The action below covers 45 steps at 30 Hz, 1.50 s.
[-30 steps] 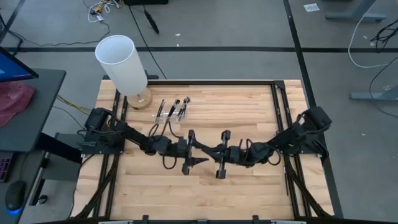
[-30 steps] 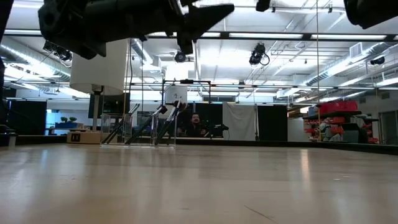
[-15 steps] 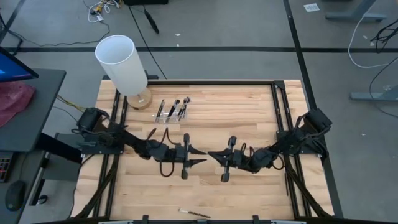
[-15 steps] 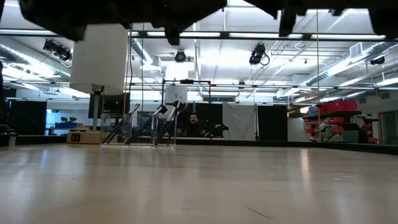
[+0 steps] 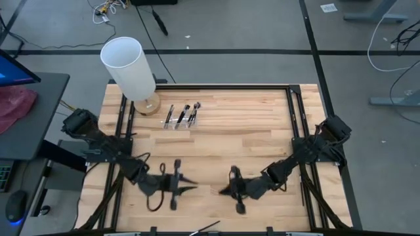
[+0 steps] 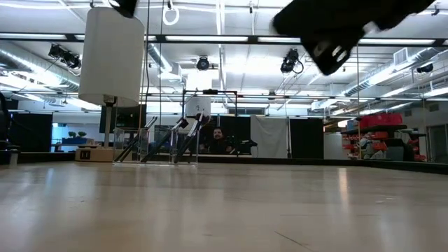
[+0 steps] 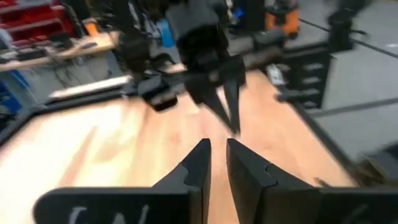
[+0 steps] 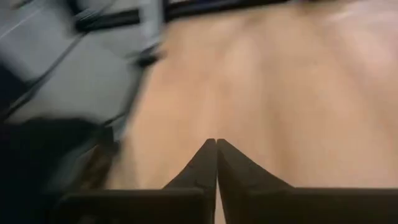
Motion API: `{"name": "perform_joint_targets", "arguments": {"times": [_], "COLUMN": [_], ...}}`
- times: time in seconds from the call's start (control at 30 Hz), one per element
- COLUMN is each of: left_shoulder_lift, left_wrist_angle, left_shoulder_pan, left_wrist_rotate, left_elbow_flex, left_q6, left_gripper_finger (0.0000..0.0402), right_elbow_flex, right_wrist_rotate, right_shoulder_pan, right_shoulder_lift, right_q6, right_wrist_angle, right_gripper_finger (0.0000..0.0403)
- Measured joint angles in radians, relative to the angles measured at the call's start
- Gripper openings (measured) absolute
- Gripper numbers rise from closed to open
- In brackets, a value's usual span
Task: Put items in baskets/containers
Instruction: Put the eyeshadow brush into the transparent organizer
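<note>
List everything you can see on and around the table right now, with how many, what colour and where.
makeup brushes: several, dark, standing in the holder at the table's far left
clear holder: one, see-through, beside the lamp
lamp: one, white cylinder on wooden base, far left corner
table: one, light wood
brush: one, dark, at the near edge
person: one, in the room behind
left claw: nearly closed, near left
right claw: shut, near middle
</note>
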Motion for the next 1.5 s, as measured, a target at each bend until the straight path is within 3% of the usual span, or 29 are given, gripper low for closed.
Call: {"name": "perform_joint_targets", "arguments": {"times": [0.1, 0.2, 0.43, 0.63, 0.93, 1.33, 1.5], "left_shoulder_lift": [0.000, 0.000, 0.001, 0.009, 0.011, 0.011, 0.011], "left_wrist_angle": [-0.031, -0.043, -0.045, -0.038, -0.010, -0.005, -0.012], "left_shoulder_pan": [-0.061, -0.098, -0.125, -0.161, -0.233, -0.277, -0.276], "left_wrist_rotate": [-0.032, -0.066, -0.100, -0.100, -0.207, -0.298, -0.298], "left_elbow_flex": [0.000, 0.000, 0.000, 0.000, 0.000, 0.000, 0.000], "left_q6": [-0.063, -0.109, -0.219, -0.304, -0.382, -0.420, -0.420], "left_gripper_finger": [0.0049, 0.0046, 0.0044, 0.0044, 0.0044, 0.0044, 0.0044], "right_elbow_flex": [0.013, 0.014, 0.123, 0.241, 0.315, 0.279, 0.250], "right_wrist_rotate": [-0.132, -0.185, -0.179, -0.178, -0.144, -0.045, 0.002], "right_shoulder_pan": [0.038, 0.074, 0.113, 0.120, 0.134, 0.127, 0.106], "right_shoulder_lift": [0.000, 0.020, 0.207, 0.350, 0.478, 0.484, 0.484], "right_q6": [-0.045, -0.056, -0.106, -0.174, -0.234, -0.101, 0.016], "right_wrist_angle": [-0.035, -0.036, -0.028, -0.018, 0.003, -0.016, -0.022], "right_gripper_finger": [0.0033, 0.0068, 0.0154, 0.0175, 0.0143, 0.0014, 0.0013]}}
